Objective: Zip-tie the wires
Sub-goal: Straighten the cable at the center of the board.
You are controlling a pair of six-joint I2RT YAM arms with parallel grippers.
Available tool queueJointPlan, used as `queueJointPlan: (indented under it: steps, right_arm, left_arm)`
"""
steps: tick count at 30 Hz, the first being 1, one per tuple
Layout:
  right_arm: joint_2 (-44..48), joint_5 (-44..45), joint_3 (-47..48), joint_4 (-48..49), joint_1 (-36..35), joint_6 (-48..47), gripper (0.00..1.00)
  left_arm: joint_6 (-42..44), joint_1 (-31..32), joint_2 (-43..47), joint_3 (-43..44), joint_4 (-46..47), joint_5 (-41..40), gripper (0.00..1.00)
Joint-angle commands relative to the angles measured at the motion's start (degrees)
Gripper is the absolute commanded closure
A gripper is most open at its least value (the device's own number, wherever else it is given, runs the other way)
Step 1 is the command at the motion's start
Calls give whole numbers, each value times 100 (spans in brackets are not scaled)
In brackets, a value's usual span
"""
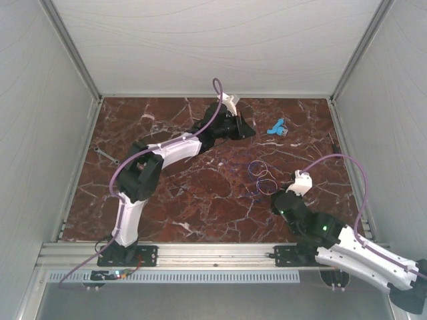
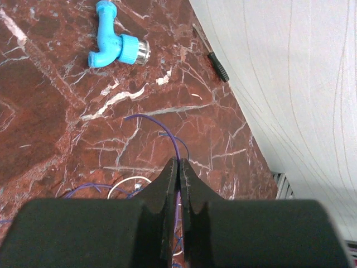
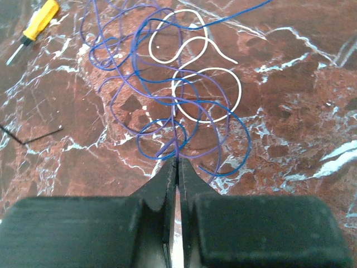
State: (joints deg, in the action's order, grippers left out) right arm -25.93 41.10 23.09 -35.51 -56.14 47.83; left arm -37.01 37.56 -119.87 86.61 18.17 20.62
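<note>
Tangle of thin wires [image 1: 261, 177] lying flat on the bench [image 1: 200, 207], right of centre, about midway between the far and near edges. The strands are purple and blue plus one whitish strand, coiled in loose overlapping round loops [image 3: 184, 95], with a glossy, plastic-looking coating. Bench top is smooth red-brown marble pattern with white veins.

Left gripper [image 1: 245, 127] is toward the far edge, its black fingers [image 2: 167, 190] pressed together with one purple strand [image 2: 167, 134] arcing up and running into the gap between them. Right gripper [image 1: 277, 195] is at the near side of the tangle. Its fingers [image 3: 192, 184] are closed too, with purple strands meeting at the tips and seemingly pinched.

Blue plastic tap [image 2: 114, 47] with ribbed collar and metal end lies near the far edge, right of centre. Black-handled screwdriver [image 2: 215, 58] lies along the right edge by the wall. Yellow-handled screwdriver [image 3: 39, 19] is just beside the tangle. Small metal spanner [image 1: 105, 155] is near the left edge.
</note>
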Motion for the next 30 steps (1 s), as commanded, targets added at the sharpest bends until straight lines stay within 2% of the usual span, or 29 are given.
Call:
queueJointPlan:
  steps: [1, 6, 13, 21, 30]
  right_arm:
    - [-157, 281, -82, -105, 266, 634, 100]
    - [-386, 58, -218, -104, 606, 906, 100]
    - [-511, -678, -410, 301, 1133, 727, 100]
    - [-789, -1226, -548, 719, 1600, 516, 94]
    - [-1194, -1350, -570, 1062, 2009, 300, 94]
  left_arm:
    - [-16, 40, -231, 465, 519, 208, 100]
    - [-77, 41, -434, 486, 529, 205, 100]
    - [-95, 41, -576, 494, 438, 249, 100]
    - [-230, 56, -696, 335, 575, 423, 100]
    - [-347, 171, -924, 247, 673, 508, 100]
